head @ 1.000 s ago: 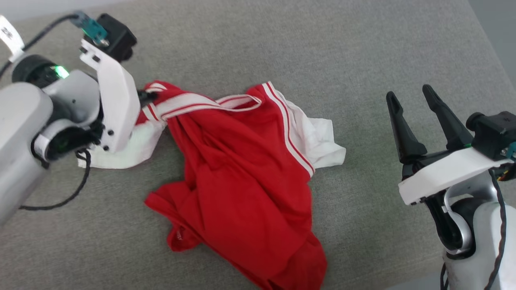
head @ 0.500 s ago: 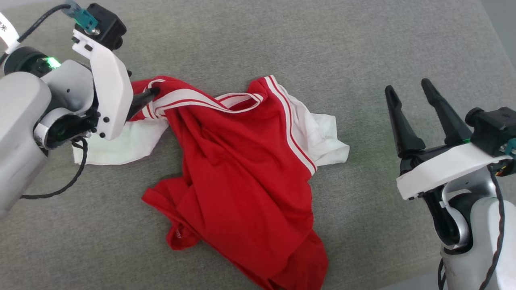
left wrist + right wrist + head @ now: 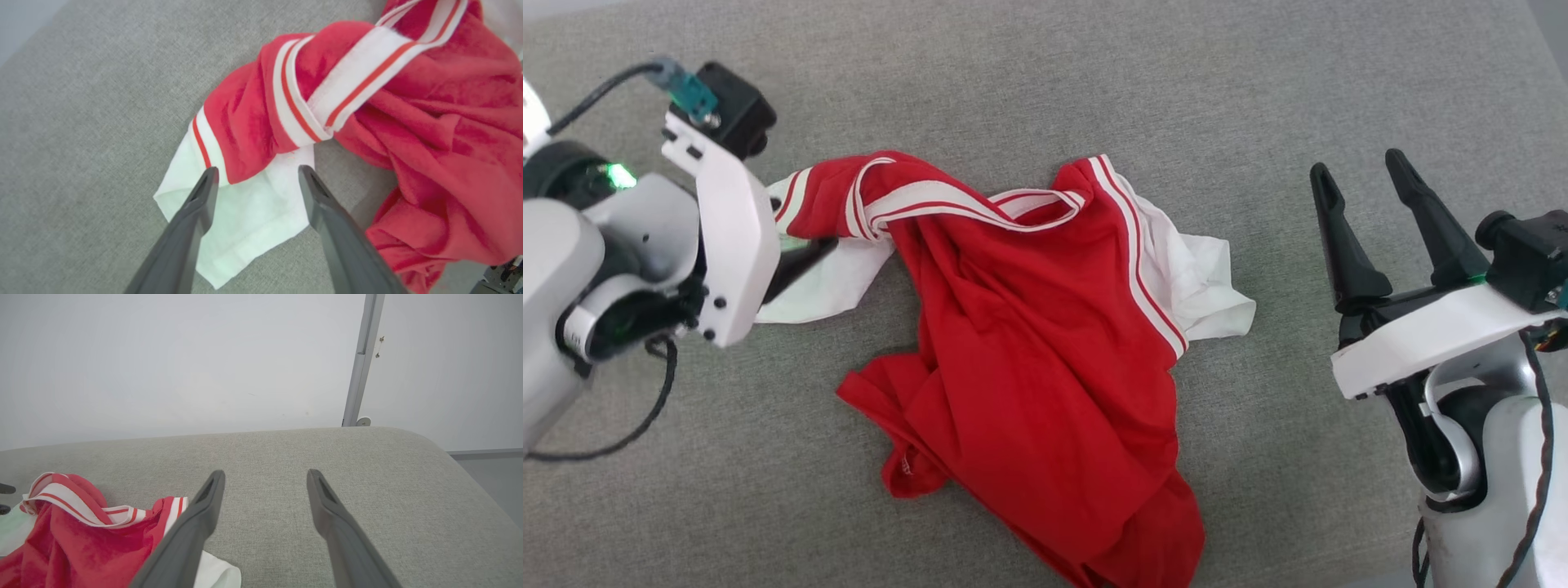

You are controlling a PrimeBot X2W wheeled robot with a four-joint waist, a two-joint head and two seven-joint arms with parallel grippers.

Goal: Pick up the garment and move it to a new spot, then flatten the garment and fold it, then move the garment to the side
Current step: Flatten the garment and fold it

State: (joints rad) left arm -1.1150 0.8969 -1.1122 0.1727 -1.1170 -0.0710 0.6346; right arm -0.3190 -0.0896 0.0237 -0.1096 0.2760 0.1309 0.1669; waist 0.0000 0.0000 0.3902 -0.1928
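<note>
Crumpled red garment (image 3: 1045, 351) lying in the middle of the grey bench (image 3: 1094, 73), one white sleeve out to each side. My left gripper (image 3: 257, 175) is spread, its fingers framing the left sleeve with nothing pinched. My right gripper (image 3: 1357, 170) is spread and empty, well apart on the garment's right.

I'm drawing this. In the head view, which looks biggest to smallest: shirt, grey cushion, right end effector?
1. grey cushion
2. shirt
3. right end effector, probably nearer the camera, so it may look oversized
</note>
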